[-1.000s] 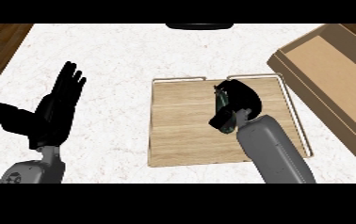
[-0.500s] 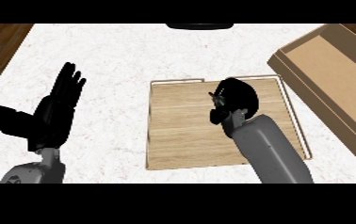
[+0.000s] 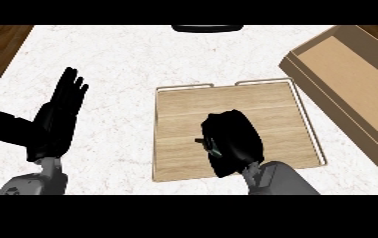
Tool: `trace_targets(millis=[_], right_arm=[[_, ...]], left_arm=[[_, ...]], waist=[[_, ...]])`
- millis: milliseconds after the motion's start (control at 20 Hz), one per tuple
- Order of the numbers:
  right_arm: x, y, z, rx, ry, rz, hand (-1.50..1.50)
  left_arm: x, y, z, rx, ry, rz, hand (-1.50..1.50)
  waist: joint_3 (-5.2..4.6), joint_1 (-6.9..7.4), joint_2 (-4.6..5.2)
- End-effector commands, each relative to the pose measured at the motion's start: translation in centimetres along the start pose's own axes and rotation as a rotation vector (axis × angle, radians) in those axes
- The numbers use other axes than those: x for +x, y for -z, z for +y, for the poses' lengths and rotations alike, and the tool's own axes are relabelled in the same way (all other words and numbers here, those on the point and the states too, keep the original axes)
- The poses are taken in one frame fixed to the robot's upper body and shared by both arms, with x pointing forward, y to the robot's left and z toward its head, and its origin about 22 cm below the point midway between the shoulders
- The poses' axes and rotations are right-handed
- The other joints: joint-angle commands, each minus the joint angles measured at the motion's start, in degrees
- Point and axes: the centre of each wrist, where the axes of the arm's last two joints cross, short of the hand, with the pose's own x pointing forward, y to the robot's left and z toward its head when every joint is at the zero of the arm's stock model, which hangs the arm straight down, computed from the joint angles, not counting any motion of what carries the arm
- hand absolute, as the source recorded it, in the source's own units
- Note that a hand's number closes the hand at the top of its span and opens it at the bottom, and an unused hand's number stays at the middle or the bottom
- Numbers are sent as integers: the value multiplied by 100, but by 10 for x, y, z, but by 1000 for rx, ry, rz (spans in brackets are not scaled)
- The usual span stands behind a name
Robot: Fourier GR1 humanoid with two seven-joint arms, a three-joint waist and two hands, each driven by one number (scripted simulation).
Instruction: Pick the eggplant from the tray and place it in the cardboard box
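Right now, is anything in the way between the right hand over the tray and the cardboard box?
Nothing visible. Between the right hand and the cardboard box lie only bare tray and counter; the box's near wall must be cleared.

Light is bright and even, apparently from overhead. White counter [image 3: 118, 62] reads brightest, close to washed out, veining faint. Wooden tray [image 3: 221, 102] and cardboard box [image 3: 347, 67] sit mid-tone; the box's inner wall is darker than its floor. Thin dark shadow line along the tray's lower left rim. Hands are near pure black: left hand [image 3: 59, 117] is a flat silhouette, right hand [image 3: 232, 144] and the eggplant [image 3: 207, 143] in its curled fingers merge into one dark mass. Grey right forearm [image 3: 284, 179] shows a soft gradient.
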Motion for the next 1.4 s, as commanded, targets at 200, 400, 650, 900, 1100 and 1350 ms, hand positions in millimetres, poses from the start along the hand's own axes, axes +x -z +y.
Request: trace_targets(millis=[200, 400, 650, 900, 1100, 1350], right_arm=[[8, -108, -26, -115, -144, -311, 150], [3, -152, -63, -263, -10, -283, 150], [-2, -154, -85, -493, 139, -119, 150], [-31, -152, -119, -630, 157, 21, 150], [-65, -129, -145, -648, 223, 110, 150], [-112, -140, -178, -633, 209, 159, 150]], left_arm=[[-2, -1, 4, 11, 13, -19, 0], [0, -7, 13, -7, 0, -25, 0], [-7, -4, 9, -4, -5, -10, 0], [0, -6, 9, -6, -19, -17, 0], [7, -1, 0, -27, 2, -13, 0], [-1, -9, 2, -24, 8, -13, 0]], waist=[[-6, -40, 25], [-4, 13, 36], [-3, 53, 59], [-3, 84, 67], [-2, 135, 82], [-2, 121, 67]])
